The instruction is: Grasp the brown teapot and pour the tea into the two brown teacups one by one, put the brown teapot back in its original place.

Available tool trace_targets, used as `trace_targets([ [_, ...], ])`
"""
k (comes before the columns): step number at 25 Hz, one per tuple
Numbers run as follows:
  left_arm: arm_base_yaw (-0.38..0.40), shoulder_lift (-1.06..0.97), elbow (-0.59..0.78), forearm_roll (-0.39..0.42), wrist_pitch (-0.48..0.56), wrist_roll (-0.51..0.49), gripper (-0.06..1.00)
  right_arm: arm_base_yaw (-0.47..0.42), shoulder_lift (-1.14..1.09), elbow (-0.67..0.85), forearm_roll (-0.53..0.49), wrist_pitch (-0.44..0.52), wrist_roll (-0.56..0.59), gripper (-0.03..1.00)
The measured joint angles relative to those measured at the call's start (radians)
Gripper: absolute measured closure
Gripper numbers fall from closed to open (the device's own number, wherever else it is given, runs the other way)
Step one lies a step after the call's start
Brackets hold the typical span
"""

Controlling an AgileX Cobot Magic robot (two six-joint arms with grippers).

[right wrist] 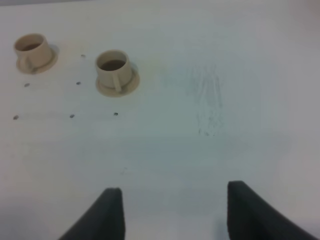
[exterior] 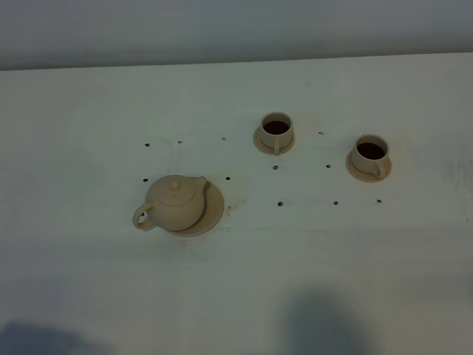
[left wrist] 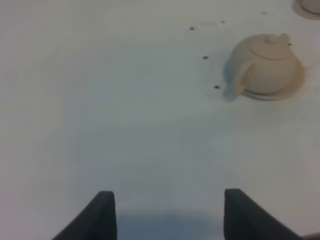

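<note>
White table (exterior: 89, 281) | teapot (exterior: 174, 203) on saucer (exterior: 214, 211) | both arms well above table, jaws apart, empty

Matt beige ceramic teapot (exterior: 174, 203) and teacups (exterior: 276, 132) — smooth white table (exterior: 89, 111), faintly scuffed

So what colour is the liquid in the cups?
Dark brown in both teacups; exterior high view shows best.

teapot (exterior: 175, 203) sits on its saucer plate (exterior: 212, 214), left of the table (exterior: 89, 133). two teacups (exterior: 277, 129) (exterior: 369, 152) on saucers stand to its right, farther back.
</note>
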Motion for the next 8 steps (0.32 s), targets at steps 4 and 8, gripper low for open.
trace_targets([
  [4, 0.017, 0.0, 0.0, 0.0, 0.0, 0.001, 0.41, 0.0, 0.0, 0.0, 0.0, 0.0, 0.0, 0.52],
  [8, 0.017, 0.0, 0.0, 0.0, 0.0, 0.002, 0.41, 0.0, 0.0, 0.0, 0.0, 0.0, 0.0, 0.52],
])
